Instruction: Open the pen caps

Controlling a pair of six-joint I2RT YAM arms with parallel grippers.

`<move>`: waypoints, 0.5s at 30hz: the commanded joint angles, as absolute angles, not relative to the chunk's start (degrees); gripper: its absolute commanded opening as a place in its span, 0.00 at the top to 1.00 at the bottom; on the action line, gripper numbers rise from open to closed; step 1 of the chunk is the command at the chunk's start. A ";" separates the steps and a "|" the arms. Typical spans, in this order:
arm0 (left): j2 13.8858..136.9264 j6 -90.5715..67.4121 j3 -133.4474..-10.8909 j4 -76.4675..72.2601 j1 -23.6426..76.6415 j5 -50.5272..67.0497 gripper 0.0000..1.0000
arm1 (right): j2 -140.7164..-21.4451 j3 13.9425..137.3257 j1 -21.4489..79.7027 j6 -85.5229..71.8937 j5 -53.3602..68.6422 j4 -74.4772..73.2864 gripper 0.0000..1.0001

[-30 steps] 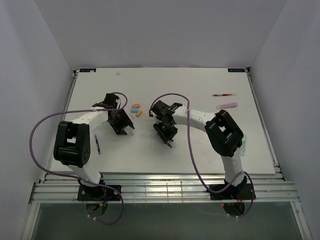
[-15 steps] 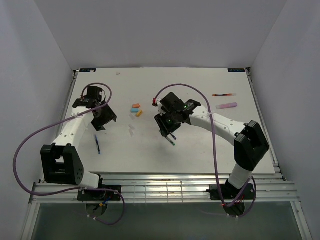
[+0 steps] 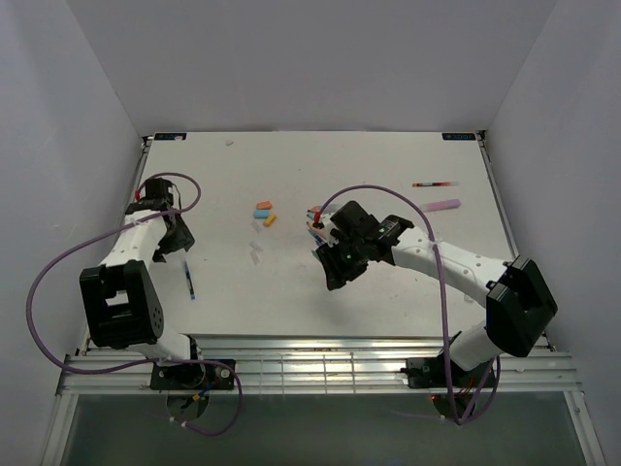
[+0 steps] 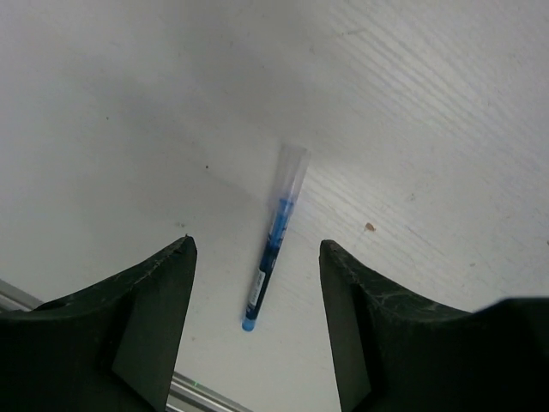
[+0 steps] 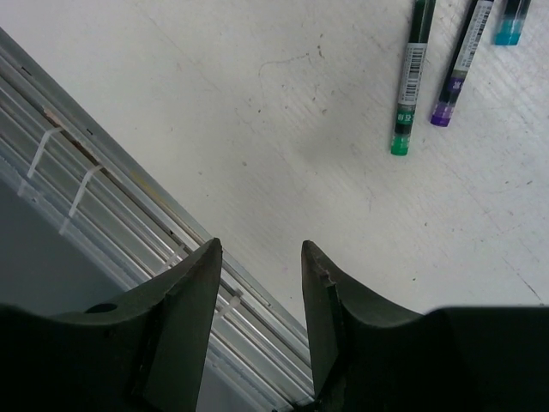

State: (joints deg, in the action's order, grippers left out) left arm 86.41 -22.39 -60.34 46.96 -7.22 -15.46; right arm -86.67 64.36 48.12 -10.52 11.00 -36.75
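Observation:
A thin blue pen with a clear cap on its far end lies on the white table, straight below my open left gripper. From above, that pen lies just nearer than the left gripper, close to the table's left edge. My right gripper hangs open and holds nothing, over the table's near part. Beyond it lie a green pen, a purple pen and a teal pen end. Loose orange and blue caps lie mid-table.
A purple highlighter and a thin pen lie at the far right. Several thin pens show beside the right arm. Pale small pieces lie near the middle. The near-edge metal rails run under the right gripper.
The left arm swung left, toward the blue pen, and its jaws widened. The right arm stretched out, carrying its gripper right and nearer, with the jaws slightly wider.

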 commanded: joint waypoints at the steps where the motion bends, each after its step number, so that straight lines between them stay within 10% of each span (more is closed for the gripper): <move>1: 87.10 -16.01 -58.72 38.60 -8.96 -11.36 0.30 | -82.88 63.55 48.34 -10.90 12.04 -35.60 0.51; 15: 85.69 -5.36 -47.64 25.05 -9.67 -5.98 0.31 | -83.23 63.72 48.25 -9.05 11.86 -36.65 0.51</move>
State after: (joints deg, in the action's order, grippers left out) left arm 86.78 -8.67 -48.34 29.32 -9.28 -7.70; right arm -83.72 63.18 48.12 -10.02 11.33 -36.64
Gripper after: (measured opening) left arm 0.686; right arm 0.490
